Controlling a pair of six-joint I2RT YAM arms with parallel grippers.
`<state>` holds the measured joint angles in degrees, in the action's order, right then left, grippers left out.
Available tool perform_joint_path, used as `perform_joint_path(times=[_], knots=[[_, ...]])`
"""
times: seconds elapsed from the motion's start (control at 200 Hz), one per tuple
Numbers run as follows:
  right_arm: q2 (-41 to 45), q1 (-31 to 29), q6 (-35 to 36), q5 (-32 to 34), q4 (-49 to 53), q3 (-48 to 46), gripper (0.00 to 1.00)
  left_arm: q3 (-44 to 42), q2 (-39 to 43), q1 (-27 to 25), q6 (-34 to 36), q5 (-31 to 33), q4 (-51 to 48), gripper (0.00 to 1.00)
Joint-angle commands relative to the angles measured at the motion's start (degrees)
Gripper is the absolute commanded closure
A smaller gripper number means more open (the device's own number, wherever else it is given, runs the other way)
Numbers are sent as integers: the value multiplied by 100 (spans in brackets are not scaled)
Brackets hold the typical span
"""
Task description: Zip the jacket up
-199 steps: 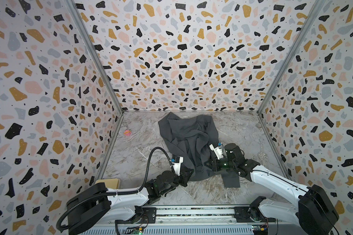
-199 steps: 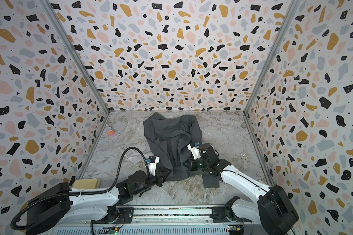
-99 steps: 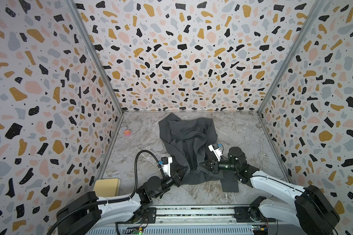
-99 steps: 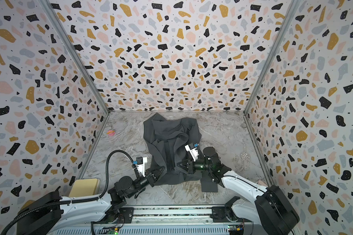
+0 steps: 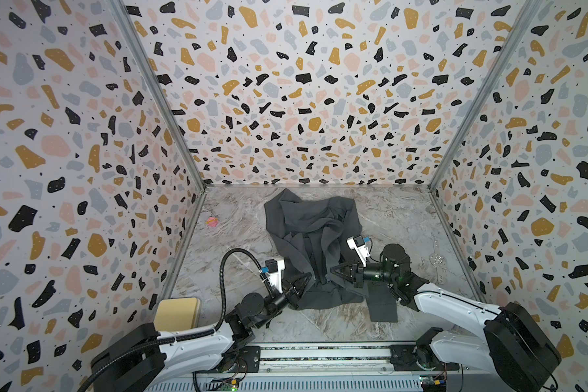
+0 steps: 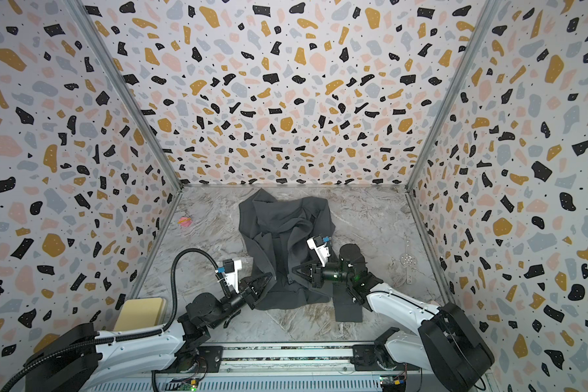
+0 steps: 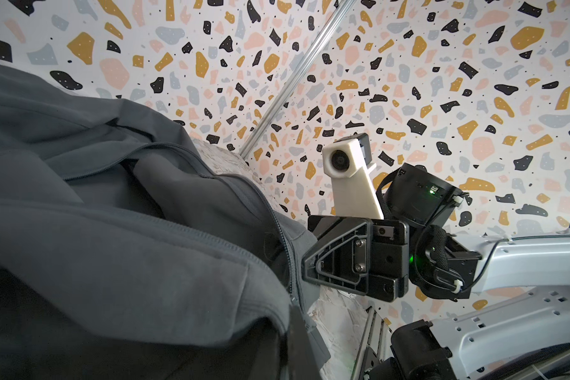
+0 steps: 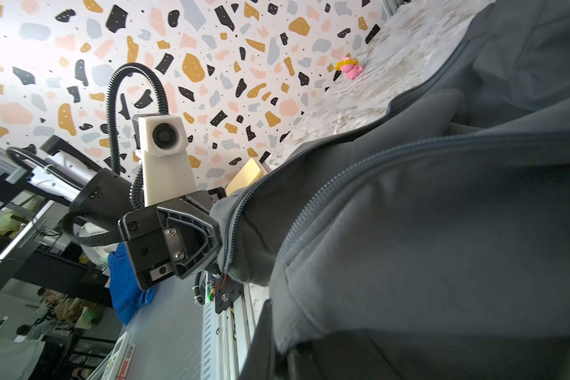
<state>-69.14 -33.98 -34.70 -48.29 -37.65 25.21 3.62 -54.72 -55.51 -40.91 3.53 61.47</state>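
Closest in, the rail (image 5: 319,353) carries both arm bases, and a yellow block (image 5: 177,309) sits on the table (image 5: 387,210) just beside the left arm, near the left wall. A little farther in, the left gripper (image 5: 307,276) is raised and points rightward, its jaws pressed together on the near hem of the jacket (image 5: 302,230). The right wrist view shows the left gripper (image 8: 216,233) pinching the hem corner at the foot of one row of zip teeth (image 8: 244,200). Facing it, the right gripper (image 5: 333,269) points leftward and is clamped on the opposite front edge, so the two sets of tips are near each other. In the left wrist view the right gripper (image 7: 305,263) bites fabric just beside the zip. A flat dark strip of fabric (image 5: 382,305) lies partly under the right arm. The jacket spreads, rumpled, from the grippers across the middle of the table toward the back wall (image 5: 319,101), and the wrist views show its two rows of teeth lying apart. Beyond, a pink toy (image 5: 212,221) rests near the left wall and a perforated metal piece (image 5: 436,259) near the right wall, both well apart from the jacket
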Motion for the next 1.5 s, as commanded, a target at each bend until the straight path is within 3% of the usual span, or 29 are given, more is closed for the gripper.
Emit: perform_joint_path(times=[0.0,0.105,0.35,0.601,1.497], knots=[[-207,23,-352,-738,-1206,-36,100,235,-32,48,310,-249,682,100],[-390,-2,-704,-851,-1803,-50,100,278,-133,57,344,-353,881,100],[-603,-12,-772,-1018,-1983,108,100,471,-525,55,549,-581,1079,100],[-618,-22,-896,-1111,-2267,89,100,451,-605,54,680,-318,1232,100],[-732,-12,-1451,-1223,-3030,98,100,193,-751,84,586,-337,1737,100]])
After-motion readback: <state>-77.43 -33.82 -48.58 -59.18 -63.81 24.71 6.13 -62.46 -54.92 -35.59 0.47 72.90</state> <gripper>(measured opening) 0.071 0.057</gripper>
